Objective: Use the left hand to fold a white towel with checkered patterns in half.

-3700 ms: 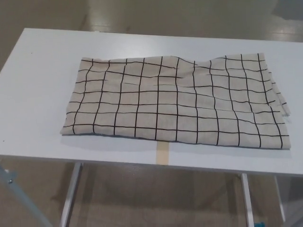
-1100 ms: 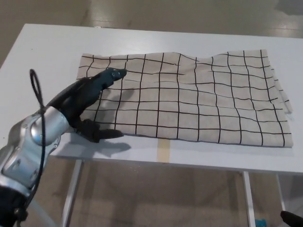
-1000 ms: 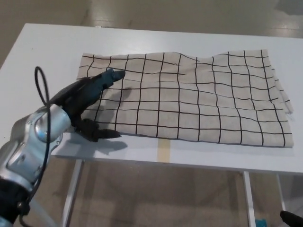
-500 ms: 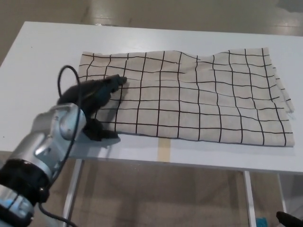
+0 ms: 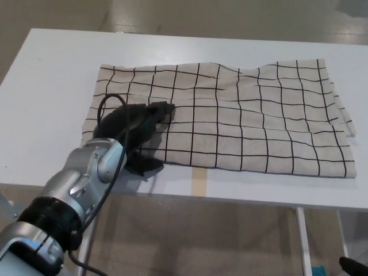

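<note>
While the towel [image 5: 230,118] lies spread flat on the white table [image 5: 52,86], the left hand [image 5: 135,129] hovers over its near-left part, holding nothing: 2 fingers [image 5: 158,110] reach across the cloth, the thumb [image 5: 144,165] spread apart at the hem.
</note>
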